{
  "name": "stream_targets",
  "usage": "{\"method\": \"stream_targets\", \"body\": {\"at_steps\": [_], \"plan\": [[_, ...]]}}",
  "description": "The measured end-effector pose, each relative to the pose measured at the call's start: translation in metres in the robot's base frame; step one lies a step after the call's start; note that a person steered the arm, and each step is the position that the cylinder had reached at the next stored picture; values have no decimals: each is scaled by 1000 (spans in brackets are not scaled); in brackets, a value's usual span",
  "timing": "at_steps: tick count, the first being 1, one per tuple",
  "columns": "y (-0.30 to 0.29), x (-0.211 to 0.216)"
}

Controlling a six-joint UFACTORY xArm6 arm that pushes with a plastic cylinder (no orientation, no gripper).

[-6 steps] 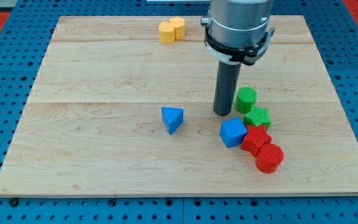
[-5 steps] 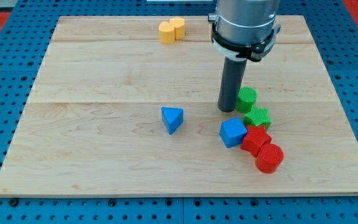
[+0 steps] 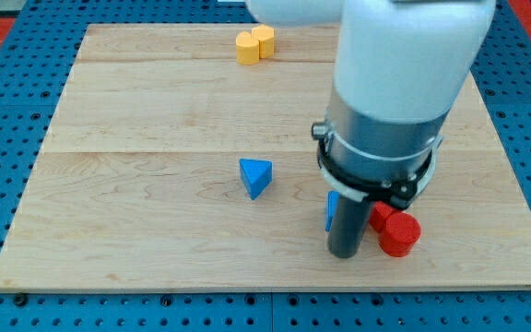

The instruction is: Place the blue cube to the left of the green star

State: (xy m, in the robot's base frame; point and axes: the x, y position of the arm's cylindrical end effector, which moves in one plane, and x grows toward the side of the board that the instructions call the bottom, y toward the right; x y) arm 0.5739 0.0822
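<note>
My tip (image 3: pixel 345 254) is set down near the view's bottom edge of the board (image 3: pixel 136 138), just below the blue cube (image 3: pixel 330 210); no gripper is fitted, so nothing is gripped or released, the rod only pushes; whether the tip touches the cube cannot be told, since only a thin blue sliver is seen at the rod's left edge, the rest being hidden by the rod and arm body. The green star is not seen at all; it is presumably occluded behind the arm, so its position cannot be confirmed from this view. Red cylinder (image 3: pixel 399 234) sits just right of the tip, with a red block (image 3: pixel 380 217) of unclear shape touching it at its upper left. Likely risks: a push toward the view's top is judged to drive the cube into whatever sits behind the arm; a contact off the cube's centre would spin it rather than translate it; a sweep to the right would drag the red pieces along. Blue triangular block (image 3: pixel 255 176) lies well apart to the left, and two yellow blocks (image 3: pixel 254 44) at the top edge; neither is judged to be at risk.
</note>
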Motion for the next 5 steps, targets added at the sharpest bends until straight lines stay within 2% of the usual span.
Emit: {"method": "stream_targets", "body": {"at_steps": [2, 3, 4, 5], "plan": [[-40, -69], [-40, -61], [-51, -3], [-45, -10]]}}
